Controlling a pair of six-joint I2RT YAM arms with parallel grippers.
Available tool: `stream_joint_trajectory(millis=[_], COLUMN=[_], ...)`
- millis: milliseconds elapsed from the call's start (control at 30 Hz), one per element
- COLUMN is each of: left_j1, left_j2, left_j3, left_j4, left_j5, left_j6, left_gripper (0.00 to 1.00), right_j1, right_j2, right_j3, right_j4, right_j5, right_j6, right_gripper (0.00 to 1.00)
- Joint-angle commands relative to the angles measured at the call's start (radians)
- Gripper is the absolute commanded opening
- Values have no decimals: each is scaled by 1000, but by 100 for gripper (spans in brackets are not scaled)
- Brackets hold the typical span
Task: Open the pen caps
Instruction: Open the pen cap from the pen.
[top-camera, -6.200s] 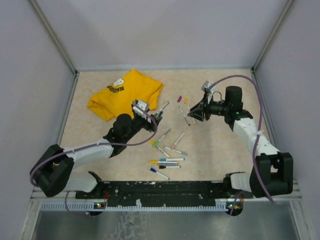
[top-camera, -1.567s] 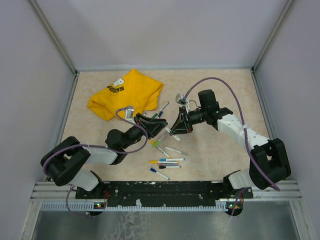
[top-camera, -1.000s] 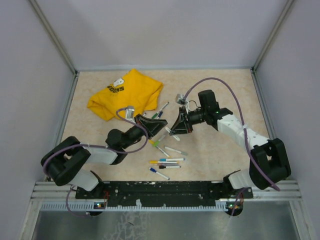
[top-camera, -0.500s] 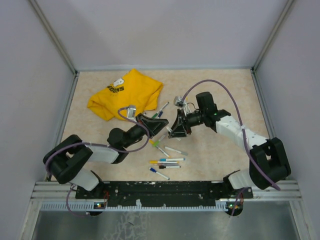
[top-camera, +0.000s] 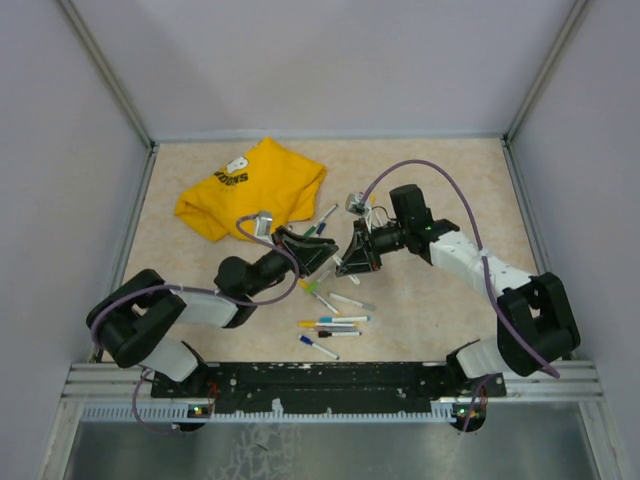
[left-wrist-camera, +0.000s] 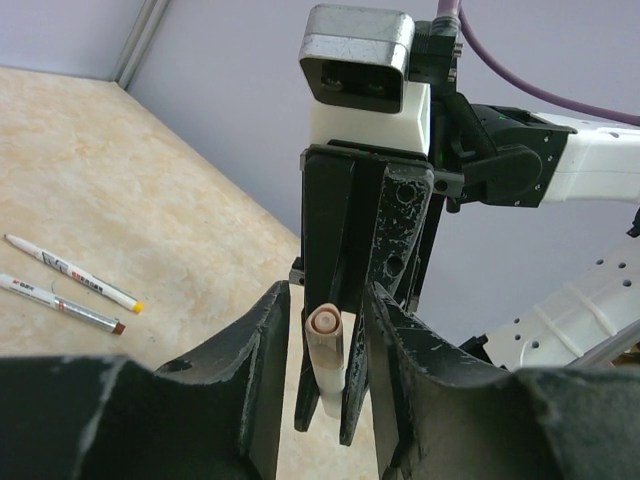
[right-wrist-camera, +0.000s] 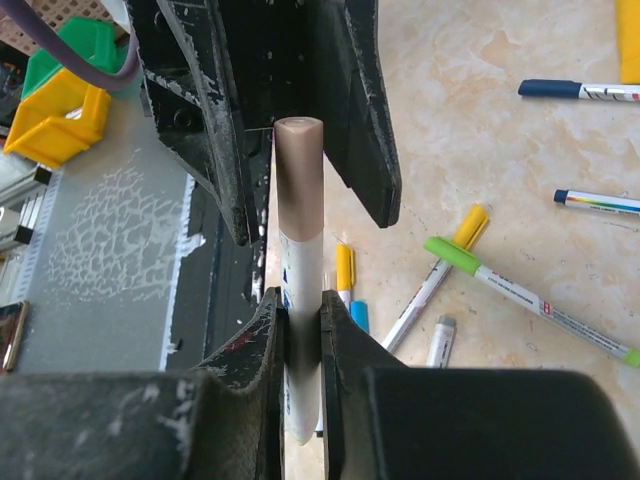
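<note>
Clearly, the work is being carried on with much left to do: near the middle of the overhead view one pen (right-wrist-camera: 300, 262) is being gripped by its white barrel in the right gripper (right-wrist-camera: 300, 308), whose fingers are being pressed shut against it. Its brownish cap (right-wrist-camera: 297, 165), not yet pulled off, is being presented to the left gripper (left-wrist-camera: 325, 300). In the left wrist view that cap is being flanked by the two black fingers (left-wrist-camera: 262, 340) of the left gripper, which are being kept apart with a gap on either side, so nothing is being held there and the cap is judged not to be touched. The remaining pens (top-camera: 332, 322) are being left lying on the table (top-camera: 420, 320), clustered just below the two grippers in the overhead view. At the right of the right wrist view several are being shown with caps (right-wrist-camera: 450, 255) in green, blue and dark blue on, so those are judged to be waiting. Whether the small yellow pieces (right-wrist-camera: 344, 268) at the lower centre of that view are loose caps cannot be told. A yellow T-shirt (top-camera: 255, 185) is being left untouched at the upper left.
</note>
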Motion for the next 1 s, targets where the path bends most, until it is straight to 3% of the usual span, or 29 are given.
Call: stream_joint_trajectory(millis=[0,200,500,800,967], left_j1=[-3,-3,6,238,293], left_j2=[-3,-3,-41,-70,-66], left_j3=[-20,-28,-14,94,159], left_j4=[59,57,27,-20,-99], left_j5=[18,21,-22,9,7], left_j6=[11,12,40,-36,-43], left_gripper=[42,38,0,0,0], right_j1=[-6,-9,-9,-8,-10], right_j2=[-12,-12,3,46,63], right_j3=[14,12,8,6,4], right_j4=[43,45,25,6,10], right_j5=[-23,-23,-20,-42,7], right_j6=[20,19,-10,-54,-61], right_gripper=[0,0,0,0,0])
